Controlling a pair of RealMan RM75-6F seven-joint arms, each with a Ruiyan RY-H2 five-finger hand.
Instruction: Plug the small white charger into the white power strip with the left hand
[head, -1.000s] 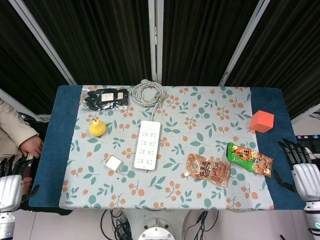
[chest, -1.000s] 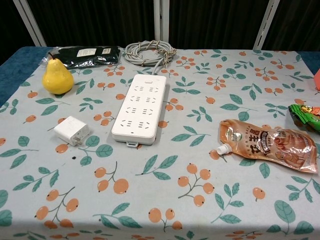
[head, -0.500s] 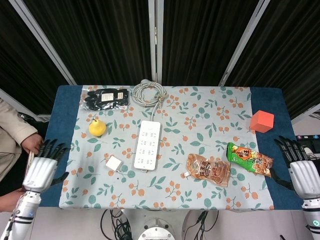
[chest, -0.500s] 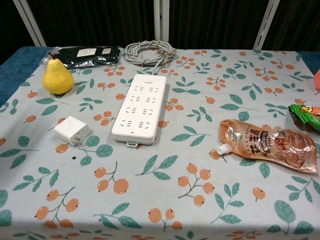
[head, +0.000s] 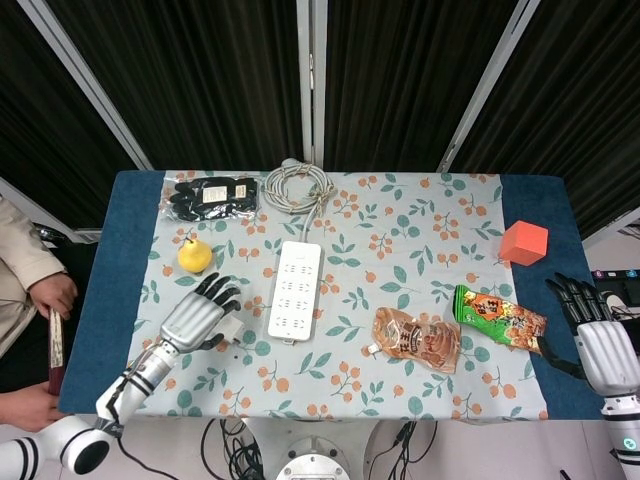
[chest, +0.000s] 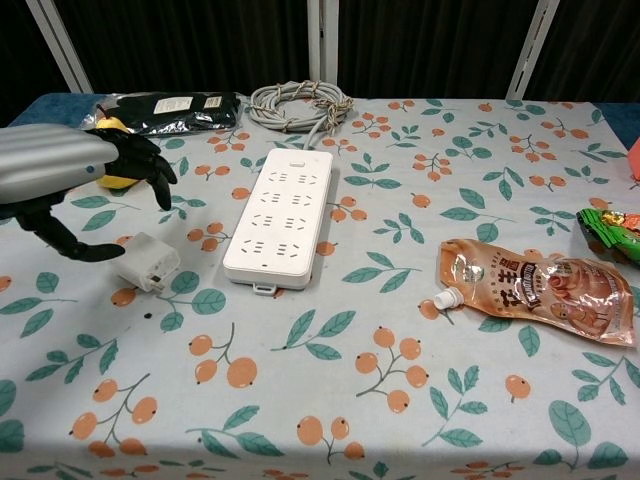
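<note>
The small white charger (chest: 147, 262) lies on the floral tablecloth just left of the white power strip (chest: 281, 216), whose grey cable (chest: 298, 103) is coiled at the back. My left hand (chest: 75, 170) hovers over the charger with its fingers spread and holds nothing; in the head view the left hand (head: 195, 314) partly covers the charger (head: 232, 329) beside the strip (head: 294, 289). My right hand (head: 598, 340) stays open at the table's right edge, apart from everything.
A yellow pear (head: 194, 255) and a black packet (head: 212, 196) sit behind my left hand. A brown pouch (head: 417, 338), a green snack bag (head: 500, 317) and an orange cube (head: 524, 242) lie to the right. A person (head: 30, 300) stands at the left edge.
My left hand has swung in from the table's left edge to above the charger. The right hand has barely moved. The charger and strip lie where they were.
</note>
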